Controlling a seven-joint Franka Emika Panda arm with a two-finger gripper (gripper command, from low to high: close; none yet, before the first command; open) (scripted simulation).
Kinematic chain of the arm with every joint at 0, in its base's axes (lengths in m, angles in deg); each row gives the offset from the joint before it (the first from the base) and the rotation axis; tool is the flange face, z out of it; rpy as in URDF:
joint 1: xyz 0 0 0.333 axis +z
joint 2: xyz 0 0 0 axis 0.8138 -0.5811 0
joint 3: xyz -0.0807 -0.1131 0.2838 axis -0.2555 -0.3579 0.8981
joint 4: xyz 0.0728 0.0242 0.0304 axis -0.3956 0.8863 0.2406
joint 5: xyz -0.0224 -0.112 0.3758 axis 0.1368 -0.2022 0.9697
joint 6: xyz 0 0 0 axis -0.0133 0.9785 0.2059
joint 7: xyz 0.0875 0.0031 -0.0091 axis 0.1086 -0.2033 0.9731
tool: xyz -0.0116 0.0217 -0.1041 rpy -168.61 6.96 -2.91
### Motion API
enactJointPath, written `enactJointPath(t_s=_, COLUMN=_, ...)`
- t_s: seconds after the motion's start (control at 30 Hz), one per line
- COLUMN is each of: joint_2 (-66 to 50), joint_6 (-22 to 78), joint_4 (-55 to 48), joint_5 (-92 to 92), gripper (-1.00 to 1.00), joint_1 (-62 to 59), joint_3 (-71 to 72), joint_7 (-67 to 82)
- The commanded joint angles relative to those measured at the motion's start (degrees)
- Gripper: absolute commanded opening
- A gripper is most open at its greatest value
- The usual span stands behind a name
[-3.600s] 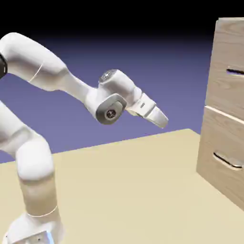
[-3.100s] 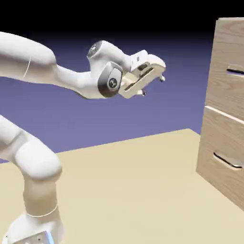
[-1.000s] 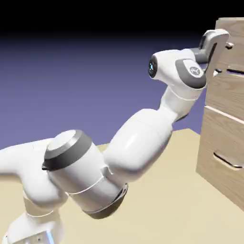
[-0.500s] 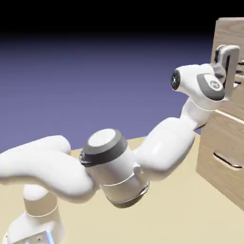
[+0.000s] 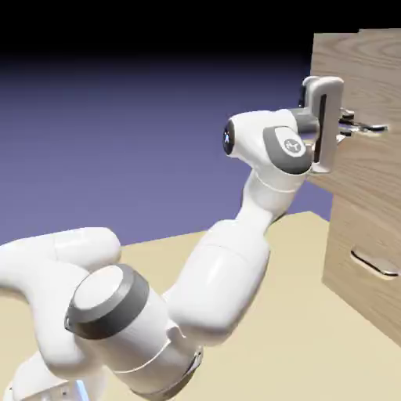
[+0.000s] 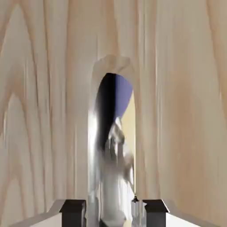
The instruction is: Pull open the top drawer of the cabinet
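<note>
Fingers (image 6: 73,213) closed on the handle (image 6: 111,177), we judge we're mid-pull: the top drawer (image 5: 356,94) juts toward nine o'clock from the cabinet (image 5: 364,251), at three o'clock in the exterior view. Next, we'd keep this grip and draw straight toward nine o'clock.

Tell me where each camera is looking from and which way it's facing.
Exterior view: stands off beside the robot, facing across the table to the cabinet at the picture's right; the white arm and hand show.
Hand view: rides on the hand, looking along it at the top drawer's front; two finger tips show at the bottom edge.
Shared: the top drawer's front and its handle, between the finger tips.
</note>
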Motion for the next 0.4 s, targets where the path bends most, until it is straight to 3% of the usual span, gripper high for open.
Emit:
enactJointPath(t_s=0.0, joint_2=0.40, joint_6=0.35, joint_4=2.08, joint_5=0.88, gripper=-1.00, joint_1=-1.82, joint_3=0.60, joint_7=0.02)
enactJointPath(t_s=0.23, joint_2=4.02, joint_6=1.43, joint_4=15.25, joint_5=7.43, gripper=-1.00, joint_1=-14.44, joint_3=5.28, joint_7=0.68)
enactJointPath(t_s=0.27, joint_2=4.02, joint_6=1.43, joint_4=15.25, joint_5=7.43, gripper=1.00, joint_1=-14.44, joint_3=5.29, joint_7=0.68)
enactJointPath(t_s=0.37, joint_2=4.24, joint_6=0.31, joint_4=18.14, joint_5=9.96, gripper=1.00, joint_1=-18.59, joint_3=6.68, joint_7=0.62)
